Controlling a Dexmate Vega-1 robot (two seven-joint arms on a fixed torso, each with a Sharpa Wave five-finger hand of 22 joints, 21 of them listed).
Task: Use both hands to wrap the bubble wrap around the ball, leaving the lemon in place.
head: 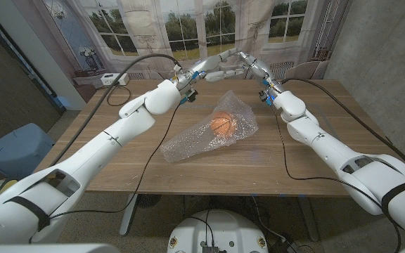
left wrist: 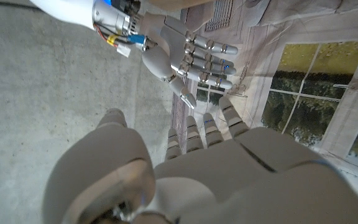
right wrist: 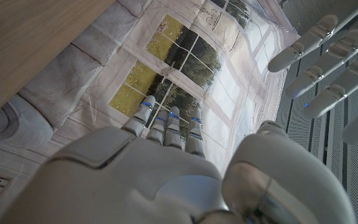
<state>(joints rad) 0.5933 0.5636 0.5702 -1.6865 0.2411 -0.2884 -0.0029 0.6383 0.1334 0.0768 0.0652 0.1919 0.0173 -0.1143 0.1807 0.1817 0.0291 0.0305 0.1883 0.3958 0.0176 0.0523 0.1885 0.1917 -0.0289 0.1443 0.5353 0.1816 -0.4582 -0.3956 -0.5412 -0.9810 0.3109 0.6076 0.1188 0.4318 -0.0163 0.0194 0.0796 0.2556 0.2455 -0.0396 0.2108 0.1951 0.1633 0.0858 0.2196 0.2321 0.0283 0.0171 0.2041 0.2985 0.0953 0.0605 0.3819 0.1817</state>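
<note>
Clear bubble wrap [head: 209, 133] already cones around the orange ball [head: 220, 125], frame centre on the worktop [head: 118, 165]. We judge it light, springy, slippery; pinch loose edges. Left robot hand [head: 206, 68] and right robot hand [head: 232, 65], upper centre, fingers spread, holding nothing.

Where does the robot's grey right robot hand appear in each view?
Head view: grey right robot hand raised over the wooden table's far side.
Left wrist view: facing the left robot hand.
Right wrist view: foreground, seen from behind.
Shared landmark: printed window backdrop.
</note>
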